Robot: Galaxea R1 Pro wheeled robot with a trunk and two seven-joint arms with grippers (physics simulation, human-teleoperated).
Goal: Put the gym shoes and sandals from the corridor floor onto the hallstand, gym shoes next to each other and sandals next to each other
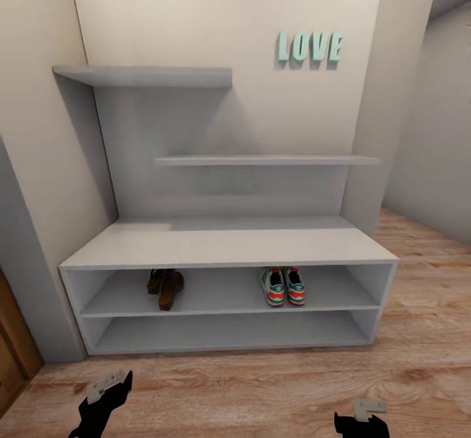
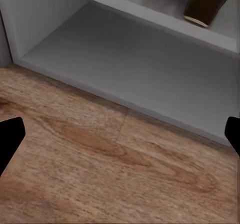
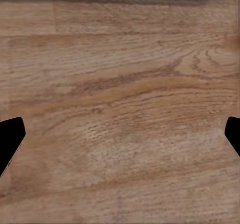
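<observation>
Hallstand (image 1: pixel 229 245) is standing against the wall, and everything below is placed relative to it. Both gym shoes (image 1: pixel 283 286) are sitting side by side on its upper open shelf, right of centre, touching or nearly so, one end of each facing out. Both sandals (image 1: pixel 165 287) are sitting on the same shelf left of centre, close together, the nearer one angled slightly; can't tell if they're touching. Its lower shelf (image 1: pixel 229 333) is running along just under them. The corridor floor (image 1: pixel 261 392) is stretching out in front of the hallstand. Teal "LOVE" letters (image 1: pixel 309 48) are hanging on the wall above its right side, over the stepped upper shelves (image 1: pixel 265 160). Left tool (image 2: pixel 120 136) is hovering over the floor in front of the hallstand's left end, fingertips (image 2: pixel 10 139) spread wide, gripping nothing; the left wrist view is looking into the lower shelf with a sandal heel up on the shelf above. Right tool (image 3: pixel 120 136) is hovering over the floor in front of the hallstand's right part, fingertips (image 3: pixel 10 139) likewise spread wide and gripping nothing.
</observation>
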